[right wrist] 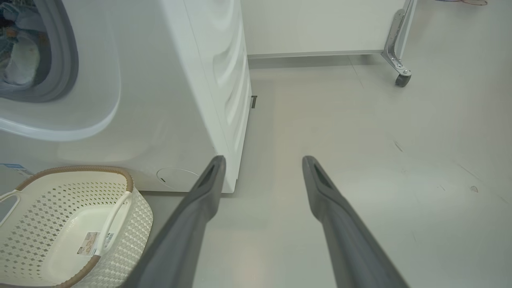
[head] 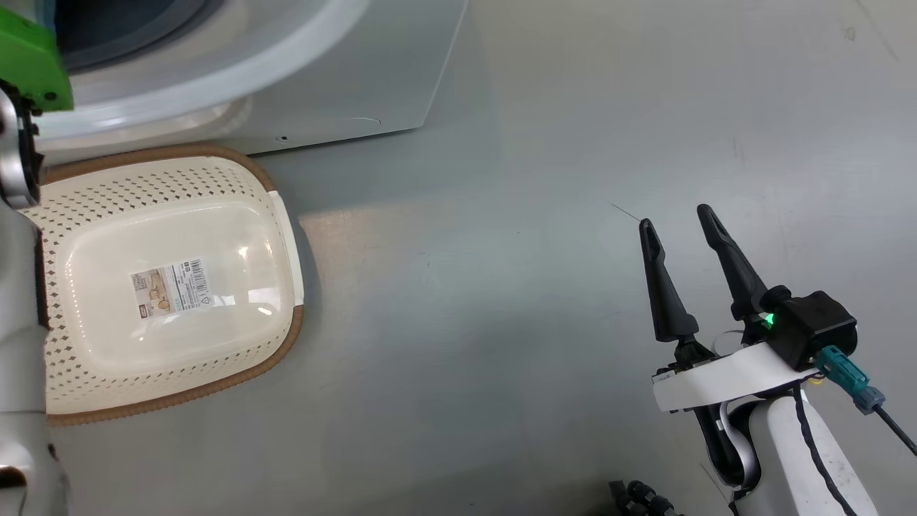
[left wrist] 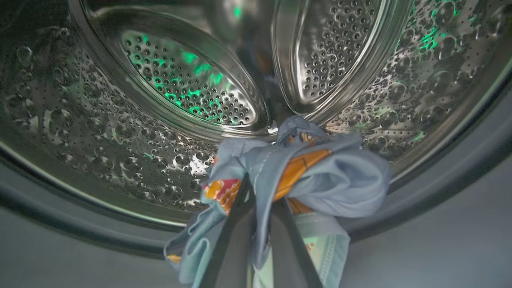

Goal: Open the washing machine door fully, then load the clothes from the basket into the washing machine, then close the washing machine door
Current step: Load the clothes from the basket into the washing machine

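Nearest to us on the right, our right claw (head: 676,218) hangs over the bare grey floor (head: 501,287), its two dark fingers spread wide with nothing between them. A small green light glows on the camera block at its wrist.

To the left, the basket (head: 172,179) sits on the floor just in front of the washing machine (head: 344,79). On its smooth bottom we see a paper sticker (head: 170,288) with a barcode and a small picture. The print is too small for us to read. From the right wrist we also make out a blue-edged sticker (right wrist: 10,166) low on the machine's front, cut off by the edge of the view and unreadable.

Farther in, at the mouth of the steel drum (left wrist: 192,80), our left claw (left wrist: 262,192) is pinched narrow on the clothes (left wrist: 340,180). They form a bunch of light blue fabric with orange and red print, hanging above the grey rubber seal (left wrist: 440,188). The right wrist view shows the same bunch in the machine's opening.

Farthest off, beyond the machine's right side, a white panel stands on a metal leg with a caster wheel (right wrist: 402,79).
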`<state>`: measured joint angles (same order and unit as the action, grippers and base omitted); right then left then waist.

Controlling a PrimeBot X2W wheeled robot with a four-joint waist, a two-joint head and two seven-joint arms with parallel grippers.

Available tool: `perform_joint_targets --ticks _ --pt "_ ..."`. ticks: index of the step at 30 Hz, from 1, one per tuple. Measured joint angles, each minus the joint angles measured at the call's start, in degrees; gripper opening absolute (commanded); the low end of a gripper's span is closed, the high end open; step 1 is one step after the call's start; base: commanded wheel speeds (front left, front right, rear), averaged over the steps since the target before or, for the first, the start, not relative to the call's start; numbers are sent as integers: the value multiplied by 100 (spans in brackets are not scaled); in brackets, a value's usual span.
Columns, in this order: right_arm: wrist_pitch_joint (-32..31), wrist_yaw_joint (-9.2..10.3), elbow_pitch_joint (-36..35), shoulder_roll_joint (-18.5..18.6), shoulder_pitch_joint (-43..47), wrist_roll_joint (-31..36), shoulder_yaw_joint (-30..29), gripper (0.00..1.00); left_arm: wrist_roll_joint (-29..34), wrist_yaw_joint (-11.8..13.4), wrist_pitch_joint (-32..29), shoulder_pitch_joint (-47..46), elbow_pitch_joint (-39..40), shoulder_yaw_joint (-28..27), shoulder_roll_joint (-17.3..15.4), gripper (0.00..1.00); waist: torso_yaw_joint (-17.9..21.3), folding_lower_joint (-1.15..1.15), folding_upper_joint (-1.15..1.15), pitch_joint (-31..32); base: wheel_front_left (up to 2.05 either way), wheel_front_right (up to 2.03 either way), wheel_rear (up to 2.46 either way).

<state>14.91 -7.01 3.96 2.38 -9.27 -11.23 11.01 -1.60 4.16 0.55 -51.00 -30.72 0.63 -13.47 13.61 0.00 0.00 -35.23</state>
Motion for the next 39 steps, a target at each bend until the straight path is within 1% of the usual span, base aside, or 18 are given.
perform_joint_targets --ticks 4,9,13,15,18,25,31,34,39 --pt "0 0 23 -5 3 -83 129 100 30 44 -7 -369 -23 -24 -102 0 158 0 0 -12 0 0 0" --pt "0 0 34 -4 25 -147 249 100 65 45 -59 -761 -181 -22 -135 0 372 0 0 -45 0 0 0" --pt "0 0 41 -9 49 -214 318 100 109 51 -160 -989 -422 -52 -294 0 541 1 0 -88 0 0 0" --pt "0 0 40 -7 71 -242 314 100 122 96 -224 -1141 -470 -48 -345 0 616 0 0 -121 0 0 0" --pt "0 0 44 -8 127 -286 338 100 222 96 -224 -1395 -547 -35 -369 0 707 0 0 -185 0 0 0" --pt "0 0 32 -15 237 -338 394 100 229 86 -233 -2004 -732 -76 -634 0 900 0 0 -360 0 0 0" --pt "0 0 11 -25 310 -339 442 100 147 9 -204 -2324 -950 -269 -906 0 1058 0 0 -486 0 0 0" --pt "0 1 -21 -34 398 -388 443 100 -15 9 -202 -2520 -1023 -432 -924 0 1132 0 0 -552 0 0 0" --pt "0 1 -40 -37 534 -400 500 100 -52 8 -191 -2868 -1078 -570 -1037 0 1253 0 0 -667 0 0 0"
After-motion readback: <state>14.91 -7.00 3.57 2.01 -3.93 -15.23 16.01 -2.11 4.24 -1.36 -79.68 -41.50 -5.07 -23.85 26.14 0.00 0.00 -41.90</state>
